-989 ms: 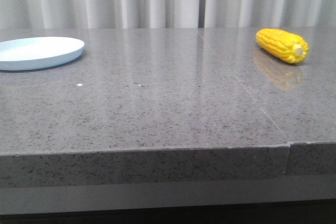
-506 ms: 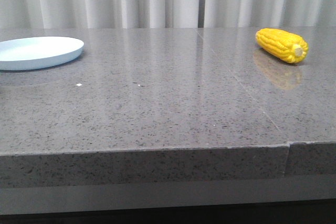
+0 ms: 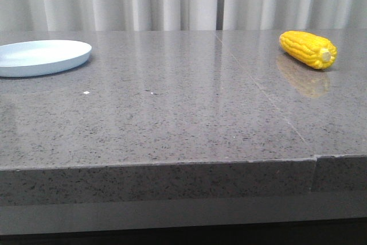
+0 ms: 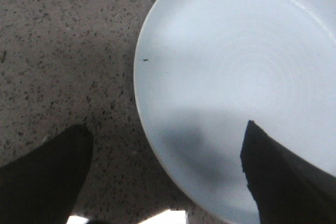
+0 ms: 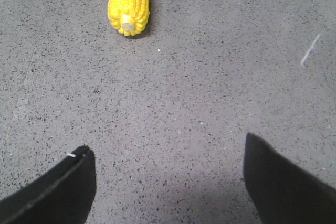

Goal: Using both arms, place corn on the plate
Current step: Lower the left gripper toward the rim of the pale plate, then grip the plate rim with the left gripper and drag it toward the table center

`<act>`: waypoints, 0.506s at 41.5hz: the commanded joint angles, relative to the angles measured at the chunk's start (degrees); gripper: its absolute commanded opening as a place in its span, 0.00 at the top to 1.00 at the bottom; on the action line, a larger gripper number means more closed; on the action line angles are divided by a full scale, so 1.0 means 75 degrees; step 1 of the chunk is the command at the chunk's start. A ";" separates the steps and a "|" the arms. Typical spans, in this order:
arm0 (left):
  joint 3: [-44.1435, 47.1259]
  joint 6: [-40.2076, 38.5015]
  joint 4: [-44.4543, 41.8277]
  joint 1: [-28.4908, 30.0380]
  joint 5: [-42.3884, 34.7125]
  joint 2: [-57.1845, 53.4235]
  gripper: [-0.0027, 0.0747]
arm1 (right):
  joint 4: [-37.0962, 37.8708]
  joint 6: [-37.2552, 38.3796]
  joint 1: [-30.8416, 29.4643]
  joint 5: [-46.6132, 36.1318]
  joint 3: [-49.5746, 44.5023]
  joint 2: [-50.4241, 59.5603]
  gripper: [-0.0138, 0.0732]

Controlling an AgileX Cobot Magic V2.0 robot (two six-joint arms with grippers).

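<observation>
Your corn (image 3: 308,49) lies on the table (image 3: 172,119) near its far right corner, pale stub toward you, well apart from the plate (image 3: 43,57) at the far left edge. Your left gripper (image 4: 165,174) hangs spread, apparently above the plate's rim; your right gripper (image 5: 168,179) is spread too, holding nothing.

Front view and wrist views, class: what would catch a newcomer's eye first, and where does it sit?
The bright yellow corn stands out first, lying far right on the grey stone table with its pale stub end toward the camera. Far left sits the pale blue plate, bare. The left gripper hangs open over the plate's rim, the right gripper open, short of the corn.
</observation>
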State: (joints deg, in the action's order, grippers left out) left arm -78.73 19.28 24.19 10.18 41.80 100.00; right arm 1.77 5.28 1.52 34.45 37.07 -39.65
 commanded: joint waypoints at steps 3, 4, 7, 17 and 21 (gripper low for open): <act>-0.0566 0.0012 0.0279 -0.0164 -0.0491 0.0192 0.24 | 0.0087 -0.0075 -0.0018 -0.0501 0.0237 -0.0027 0.15; -0.0625 0.0012 0.0279 -0.0180 -0.0504 0.0267 0.24 | 0.0087 -0.0075 -0.0018 -0.0501 0.0237 -0.0027 0.15; -0.0805 0.0012 0.0279 -0.0209 -0.0504 0.0491 0.24 | 0.0087 -0.0075 -0.0018 -0.0501 0.0237 -0.0027 0.15; -0.1087 0.0012 0.0279 -0.0275 -0.0528 0.0885 0.39 | 0.0087 -0.0075 -0.0018 -0.0501 0.0237 -0.0027 0.15; -0.1087 0.0012 0.0205 -0.0260 -0.0541 0.0912 0.63 | 0.0087 -0.0075 -0.0018 -0.0501 0.0237 -0.0027 0.15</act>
State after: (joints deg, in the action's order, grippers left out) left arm -85.13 19.38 24.46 8.44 39.68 109.20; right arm 1.77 5.28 1.52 34.45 37.07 -39.65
